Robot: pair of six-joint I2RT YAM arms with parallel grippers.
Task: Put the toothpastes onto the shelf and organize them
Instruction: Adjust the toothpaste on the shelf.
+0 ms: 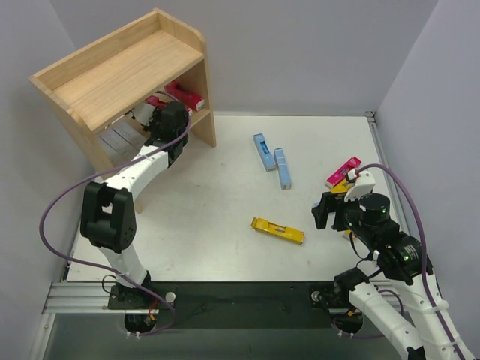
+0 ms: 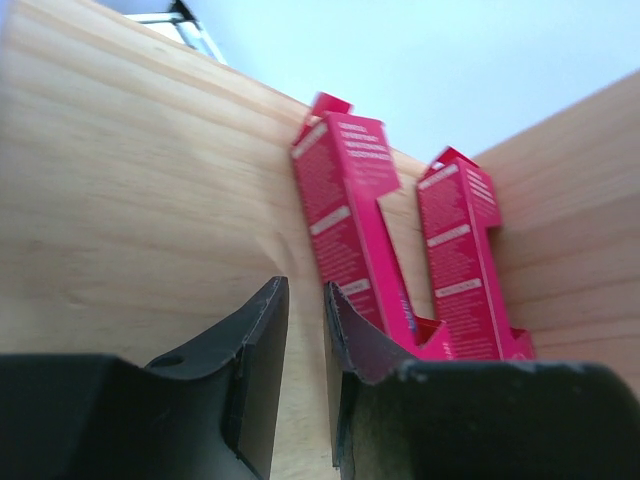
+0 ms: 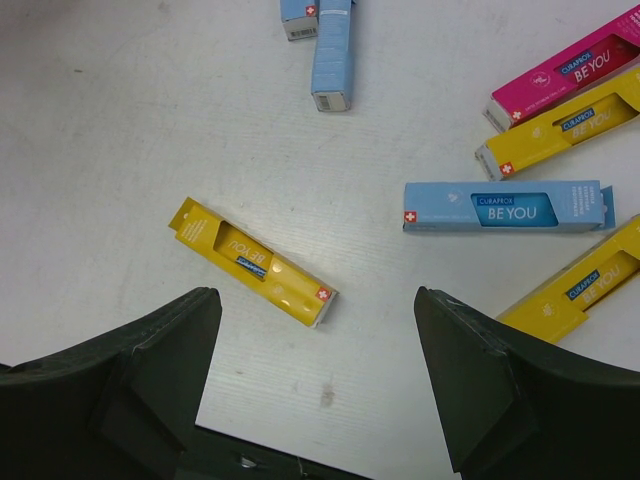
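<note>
The wooden shelf (image 1: 124, 71) stands at the back left. My left gripper (image 1: 156, 118) reaches into its lower tier, where two magenta toothpastes (image 2: 345, 215) (image 2: 462, 260) lie side by side just right of my left gripper (image 2: 305, 290). Its jaws are shut with only a thin gap and nothing between them. On the table lie a yellow carton (image 1: 277, 230), two light blue ones (image 1: 264, 151) (image 1: 283, 167) and a magenta one (image 1: 343, 172). My right gripper (image 1: 330, 210) hangs open over the table; the yellow carton (image 3: 250, 260) lies below its fingers, not touched.
The right wrist view also shows a light blue carton (image 3: 505, 206), a magenta one (image 3: 565, 75) and two yellow ones (image 3: 555, 130) (image 3: 575, 285) to the right. Greyish cartons (image 1: 121, 136) show dimly in the lower tier's left part. Walls close in the table on both sides.
</note>
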